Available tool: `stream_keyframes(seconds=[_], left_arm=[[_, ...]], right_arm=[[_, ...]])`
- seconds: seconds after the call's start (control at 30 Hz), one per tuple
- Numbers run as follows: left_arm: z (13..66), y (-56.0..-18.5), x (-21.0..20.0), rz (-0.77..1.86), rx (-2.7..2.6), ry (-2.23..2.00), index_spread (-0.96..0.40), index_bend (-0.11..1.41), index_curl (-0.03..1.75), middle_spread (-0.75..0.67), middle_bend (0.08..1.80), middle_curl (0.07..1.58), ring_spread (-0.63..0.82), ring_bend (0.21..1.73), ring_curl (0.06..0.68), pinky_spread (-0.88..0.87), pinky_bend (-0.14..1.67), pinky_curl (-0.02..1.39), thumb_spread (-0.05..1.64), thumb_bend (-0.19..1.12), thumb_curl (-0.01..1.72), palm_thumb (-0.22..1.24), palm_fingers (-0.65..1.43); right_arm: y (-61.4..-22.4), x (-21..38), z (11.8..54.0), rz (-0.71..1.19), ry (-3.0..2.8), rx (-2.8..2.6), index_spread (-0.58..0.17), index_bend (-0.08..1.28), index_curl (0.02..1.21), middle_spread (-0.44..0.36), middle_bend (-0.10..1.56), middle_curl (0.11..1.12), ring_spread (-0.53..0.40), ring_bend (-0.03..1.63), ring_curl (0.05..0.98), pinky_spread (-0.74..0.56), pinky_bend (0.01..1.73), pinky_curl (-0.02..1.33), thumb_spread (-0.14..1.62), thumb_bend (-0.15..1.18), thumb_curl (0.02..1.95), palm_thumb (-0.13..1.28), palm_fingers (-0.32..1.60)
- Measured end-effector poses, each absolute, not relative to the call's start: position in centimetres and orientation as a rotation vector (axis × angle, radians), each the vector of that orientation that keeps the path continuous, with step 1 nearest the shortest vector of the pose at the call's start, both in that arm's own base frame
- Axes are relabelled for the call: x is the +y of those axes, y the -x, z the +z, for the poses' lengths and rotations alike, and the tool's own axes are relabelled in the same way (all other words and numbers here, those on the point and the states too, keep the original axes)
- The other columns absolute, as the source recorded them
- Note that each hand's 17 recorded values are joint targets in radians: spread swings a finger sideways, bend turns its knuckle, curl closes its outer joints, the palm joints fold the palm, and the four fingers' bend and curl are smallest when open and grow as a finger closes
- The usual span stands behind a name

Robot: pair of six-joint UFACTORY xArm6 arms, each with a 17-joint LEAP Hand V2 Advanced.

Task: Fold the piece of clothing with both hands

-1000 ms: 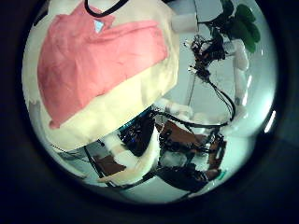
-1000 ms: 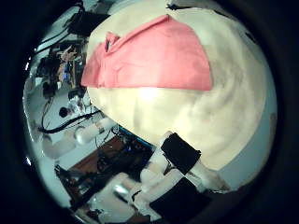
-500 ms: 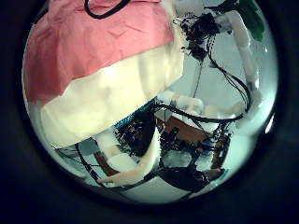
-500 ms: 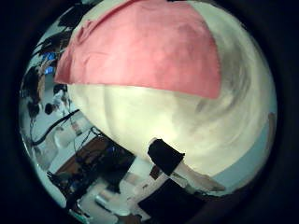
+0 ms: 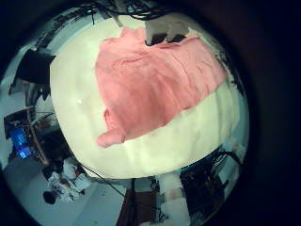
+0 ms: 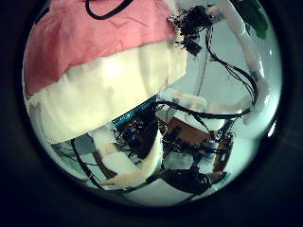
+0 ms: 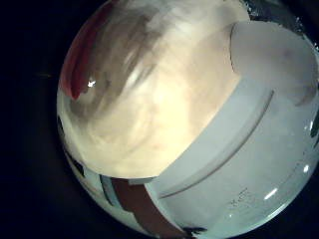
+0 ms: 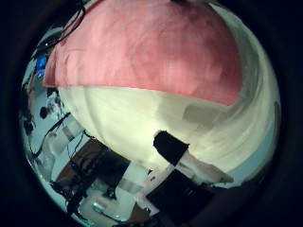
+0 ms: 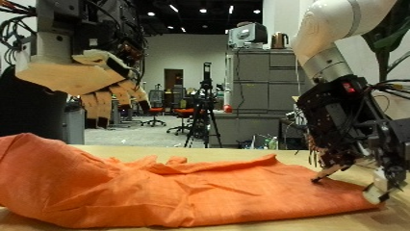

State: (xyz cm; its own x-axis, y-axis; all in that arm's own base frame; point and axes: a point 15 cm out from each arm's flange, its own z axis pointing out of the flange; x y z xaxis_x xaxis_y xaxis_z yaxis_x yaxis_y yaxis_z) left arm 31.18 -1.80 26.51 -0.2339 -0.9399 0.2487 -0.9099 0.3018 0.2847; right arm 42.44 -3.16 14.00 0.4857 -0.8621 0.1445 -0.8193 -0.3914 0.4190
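Observation:
An orange piece of clothing (image 9: 166,183) lies spread and wrinkled on the wooden table (image 9: 320,221). My right hand (image 9: 344,130) hangs low at one end of it, fingers pointing down, fingertips (image 9: 323,171) at the cloth's edge, no cloth gripped. My left hand (image 9: 88,69) hovers well above the other end, fingers relaxed and holding nothing. The left little finger side palm view shows the whole garment (image 5: 155,85) with a hand (image 5: 162,30) at its edge.
The table's edge (image 6: 104,99) lies close beside the cloth under my left hand. Grey cabinets (image 9: 256,96), chairs and a tripod stand in the room behind the table. The right little finger side palm view shows the table surface (image 7: 150,90) very close.
The cloth has grown larger in the right thumb side palm view, so my right hand has come closer to it. The cloth itself lies as before.

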Motion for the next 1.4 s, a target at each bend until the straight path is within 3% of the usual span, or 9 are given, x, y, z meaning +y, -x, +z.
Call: stream_keyframes(seconds=[0.07,0.17,0.2,0.3,0.4,0.6,0.77,1.13,1.4], left_arm=[[26.7,-31.1,-1.8,-0.111,-2.207,-1.660,0.11,0.13,0.18,0.47,0.17,0.22,0.63,0.39,0.200,0.54,0.27,0.31,1.03,-0.02,0.29,0.22,-0.10],[27.0,-31.1,-1.8,-0.105,-2.213,-1.663,0.11,0.13,0.18,0.47,0.18,0.22,0.63,0.39,0.203,0.54,0.28,0.31,1.03,-0.02,0.29,0.22,-0.10],[27.0,-31.1,-1.8,-0.105,-2.213,-1.663,0.11,0.13,0.18,0.47,0.18,0.22,0.63,0.39,0.204,0.54,0.28,0.31,1.03,-0.02,0.29,0.22,-0.10],[27.2,-31.0,-1.8,-0.104,-2.214,-1.663,0.11,0.13,0.17,0.47,0.17,0.22,0.63,0.39,0.206,0.53,0.28,0.31,1.03,-0.02,0.29,0.23,-0.09],[27.4,-30.8,-1.9,-0.103,-2.213,-1.658,0.12,0.13,0.17,0.47,0.18,0.22,0.63,0.39,0.207,0.53,0.28,0.32,1.02,-0.02,0.30,0.23,-0.09],[27.8,-30.3,-1.9,-0.101,-2.217,-1.652,0.12,0.13,0.18,0.46,0.18,0.23,0.62,0.38,0.210,0.53,0.28,0.32,1.02,-0.02,0.29,0.24,-0.08],[28.6,-29.3,-1.5,-0.102,-2.219,-1.648,0.12,0.14,0.18,0.45,0.18,0.24,0.62,0.38,0.212,0.53,0.28,0.32,1.03,-0.02,0.29,0.24,-0.07],[29.2,-26.9,3.9,-0.142,-2.192,-1.709,0.12,0.14,0.20,0.44,0.18,0.25,0.61,0.38,0.216,0.52,0.27,0.32,1.03,-0.02,0.29,0.24,-0.06],[28.6,-25.3,8.8,-0.147,-2.130,-1.779,0.13,0.14,0.20,0.44,0.18,0.26,0.61,0.37,0.217,0.52,0.27,0.32,1.04,-0.02,0.29,0.24,-0.06]], right_arm=[[-42.4,-3.2,14.0,-0.133,-2.299,-1.396,-0.304,0.24,0.33,-0.152,0.27,0.34,-0.069,0.38,0.252,0.10,0.17,0.30,0.94,-0.01,0.32,0.57,0.52],[-42.3,-3.6,14.5,-0.125,-2.298,-1.408,-0.354,0.26,0.35,-0.239,0.37,0.39,-0.218,0.61,0.310,-0.22,0.38,0.32,0.94,0.00,0.34,0.67,1.20],[-42.0,-3.8,14.6,-0.127,-2.295,-1.412,-0.364,0.29,0.38,-0.239,0.41,0.41,-0.243,0.67,0.346,-0.30,0.46,0.35,0.93,0.00,0.35,0.70,1.30],[-40.9,-4.0,14.5,-0.141,-2.290,-1.407,-0.381,0.42,0.46,-0.239,0.59,0.49,-0.275,0.77,0.412,-0.45,0.65,0.43,0.90,0.00,0.37,0.78,1.45],[-40.1,-4.4,14.5,-0.156,-2.286,-1.402,-0.361,0.58,0.54,-0.207,0.76,0.55,-0.265,0.88,0.462,-0.49,0.77,0.48,0.89,0.03,0.41,0.91,1.51],[-37.8,-5.4,14.9,-0.168,-2.272,-1.430,-0.314,0.86,0.67,-0.156,1.04,0.66,-0.228,1.10,0.553,-0.40,1.03,0.60,0.91,0.14,0.52,1.16,1.38],[-35.5,-8.0,16.8,-0.141,-2.249,-1.542,-0.275,1.01,0.74,-0.133,1.20,0.71,-0.210,1.24,0.627,-0.33,1.17,0.71,0.95,0.18,0.61,1.21,1.22],[-34.4,-11.8,26.8,0.091,-2.288,-1.731,-0.227,1.11,0.79,-0.099,1.30,0.74,-0.203,1.34,0.690,-0.27,1.21,0.85,1.01,0.19,0.76,1.17,1.12],[-34.9,-0.9,32.7,0.176,-2.554,-1.600,-0.215,1.13,0.79,-0.090,1.33,0.74,-0.199,1.34,0.700,-0.25,1.20,0.91,1.02,0.18,0.85,1.15,1.12]])
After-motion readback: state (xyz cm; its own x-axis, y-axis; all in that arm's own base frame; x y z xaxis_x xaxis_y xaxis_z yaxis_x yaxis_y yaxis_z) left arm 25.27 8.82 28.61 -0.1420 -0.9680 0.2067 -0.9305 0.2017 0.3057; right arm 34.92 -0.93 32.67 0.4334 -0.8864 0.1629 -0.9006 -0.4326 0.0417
